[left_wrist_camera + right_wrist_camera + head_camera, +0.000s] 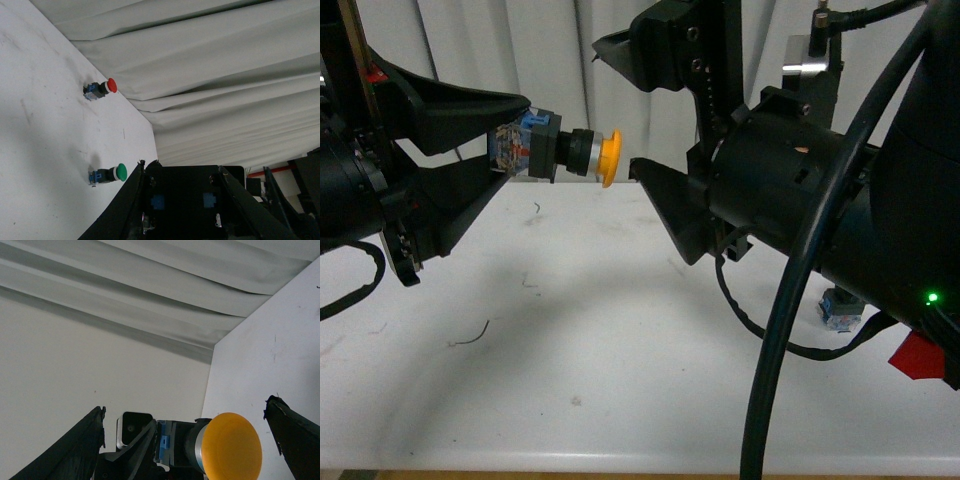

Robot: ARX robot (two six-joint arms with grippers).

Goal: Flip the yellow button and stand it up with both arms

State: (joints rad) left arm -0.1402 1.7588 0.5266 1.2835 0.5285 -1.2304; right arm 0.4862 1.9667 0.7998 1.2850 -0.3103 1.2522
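Observation:
My left gripper (515, 135) is shut on the blue-grey base of the yellow button (565, 152) and holds it level in the air above the white table (620, 340). Its yellow-orange cap (610, 158) points at my right gripper (615, 105), which is open, one finger above and one just beside the cap, not touching it. In the right wrist view the cap (232, 446) sits between the spread fingers (287, 432), facing the camera. In the left wrist view the button's dark base (182, 200) fills the space between the jaws of my left gripper (182, 167).
A red-capped button (102, 88) and a green-capped button (110, 174) stand upright on the table near the white curtain (210, 60). A blue-based button (842, 308) stands partly hidden under my right arm. The right arm's cables (790, 300) hang over the table.

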